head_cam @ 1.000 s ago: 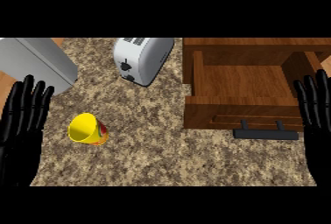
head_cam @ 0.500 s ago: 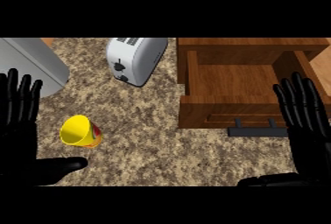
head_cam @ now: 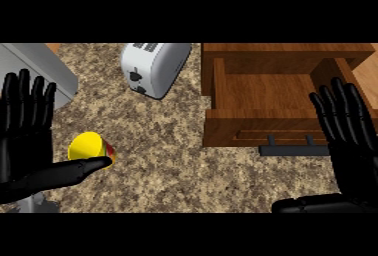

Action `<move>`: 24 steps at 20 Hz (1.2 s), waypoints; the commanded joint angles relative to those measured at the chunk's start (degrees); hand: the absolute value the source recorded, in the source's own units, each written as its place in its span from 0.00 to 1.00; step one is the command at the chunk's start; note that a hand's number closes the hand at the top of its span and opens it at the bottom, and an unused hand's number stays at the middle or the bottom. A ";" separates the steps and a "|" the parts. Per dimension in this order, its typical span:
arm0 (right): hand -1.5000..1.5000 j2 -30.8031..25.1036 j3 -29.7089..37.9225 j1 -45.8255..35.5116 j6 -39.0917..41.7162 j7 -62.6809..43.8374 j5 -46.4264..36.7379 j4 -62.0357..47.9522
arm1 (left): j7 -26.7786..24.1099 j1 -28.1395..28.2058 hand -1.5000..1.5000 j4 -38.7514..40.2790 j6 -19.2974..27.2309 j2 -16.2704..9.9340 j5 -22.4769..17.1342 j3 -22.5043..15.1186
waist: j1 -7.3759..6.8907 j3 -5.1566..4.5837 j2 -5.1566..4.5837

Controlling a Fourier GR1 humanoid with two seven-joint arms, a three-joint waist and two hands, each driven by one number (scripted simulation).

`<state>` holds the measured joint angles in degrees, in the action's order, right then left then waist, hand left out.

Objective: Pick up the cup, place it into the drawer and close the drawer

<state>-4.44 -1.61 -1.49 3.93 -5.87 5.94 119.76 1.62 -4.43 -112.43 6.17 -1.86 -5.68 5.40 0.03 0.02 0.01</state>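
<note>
On the speckled counter point(head_cam: 170, 165), down at the lower left, sits the yellow cup point(head_cam: 89, 148), tipped so its mouth faces up toward us, with a red patch on its right side. And look at the left hand point(head_cam: 28, 135): fingers straight and spread, grasping nothing, the thumb point(head_cam: 74, 170) stretched across right below the cup, its tip just touching or overlapping the rim. The cup lies to the right of that palm, between fingers and thumb — clearly the nearer hand. Over on the right, the right hand point(head_cam: 351, 145) is flat and released too, in front of the wooden drawer point(head_cam: 262, 97), which stands pulled open, its dark handle point(head_cam: 294, 149) facing us. Cup and drawer are well apart, a white toaster point(head_cam: 153, 67) behind. By my read, closing those left fingers on the cup comes next.
</note>
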 commanded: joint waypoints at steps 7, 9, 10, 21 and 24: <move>0.00 0.98 -0.28 -1.51 -0.58 -3.27 -0.65 1.51 | -4.49 1.30 0.00 4.90 -0.29 0.09 -0.62 0.99 | 0.00 -0.03 0.02; 0.00 0.21 1.91 -4.71 0.30 -0.75 0.07 -2.96 | -3.06 6.02 0.00 -0.29 2.12 1.79 1.14 -2.47 | -0.18 -0.02 0.03; 0.00 0.31 1.87 -0.94 2.13 3.54 -0.19 -4.77 | -1.26 3.01 0.00 1.01 2.40 1.73 2.45 -2.89 | -0.05 -0.01 0.01; 0.00 -0.11 2.44 -1.90 0.16 -2.91 -0.08 2.85 | -3.58 10.58 0.00 2.45 0.68 1.08 -0.04 -0.12 | -0.12 -0.03 0.08; 0.00 0.81 2.88 -7.54 -1.24 -1.93 -0.83 -4.58 | -9.06 9.08 0.00 10.82 -2.01 -0.84 -2.89 4.37 | -0.29 -0.05 -0.02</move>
<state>-3.89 1.27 -5.11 4.45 -5.45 6.05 116.74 -2.39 1.54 -105.61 7.16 -1.76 -5.94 6.87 -0.07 0.01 0.01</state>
